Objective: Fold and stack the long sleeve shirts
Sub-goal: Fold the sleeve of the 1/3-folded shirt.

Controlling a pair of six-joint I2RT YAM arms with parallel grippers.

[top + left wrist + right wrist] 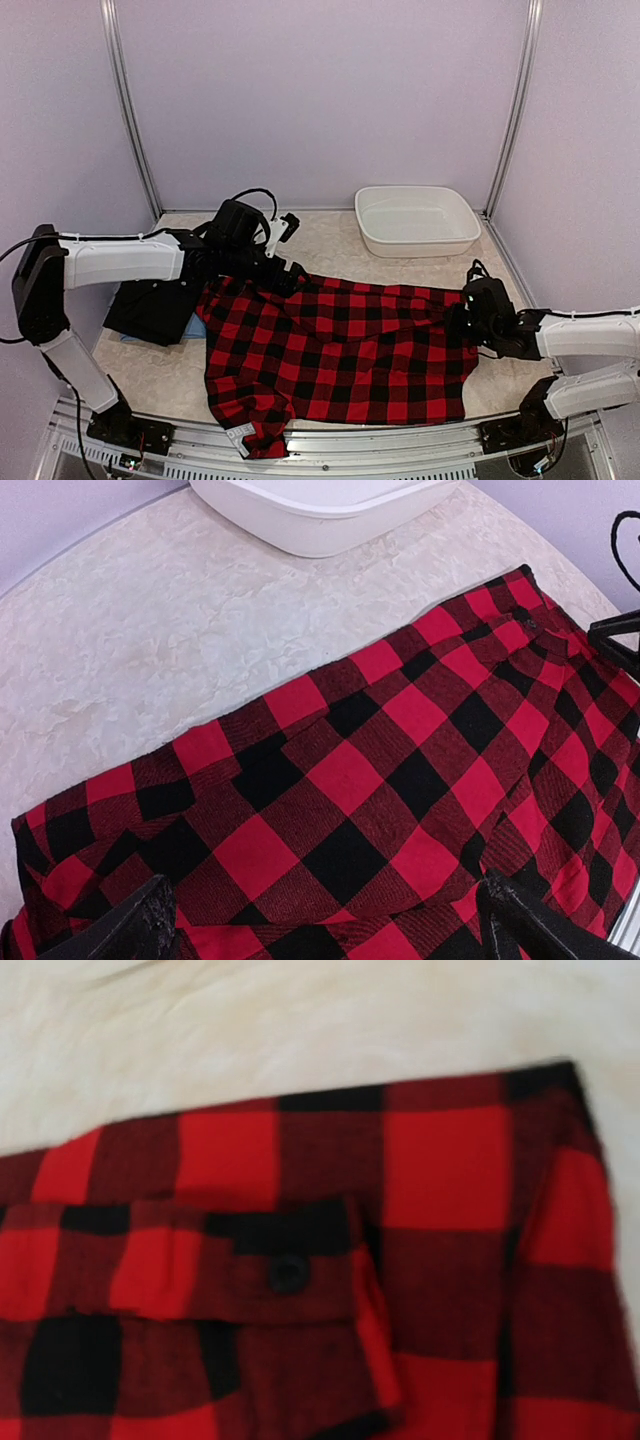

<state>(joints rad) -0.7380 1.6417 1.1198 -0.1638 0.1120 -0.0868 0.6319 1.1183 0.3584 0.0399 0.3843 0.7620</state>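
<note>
The red-and-black checked flannel shirt (pixel 340 350) lies spread across the middle of the table, with a corner hanging over the near edge. My left gripper (pixel 283 274) hovers over its far left edge. In the left wrist view it is open wide (pixel 325 940) with both fingertips (pixel 130 930) above the flannel (pixel 380 780) and nothing between them. My right gripper (pixel 459 318) sits at the shirt's right edge. Its wrist view shows only blurred flannel with a buttoned flap (pixel 288 1272) and no fingers. A black shirt (pixel 155 308) lies folded at the left on a light blue one (pixel 128 339).
A white oval basin (pixel 415 222) stands at the back right, its rim also in the left wrist view (pixel 320 525). Purple walls with metal posts enclose the table. The metal rail with the arm bases runs along the near edge (pixel 330 455).
</note>
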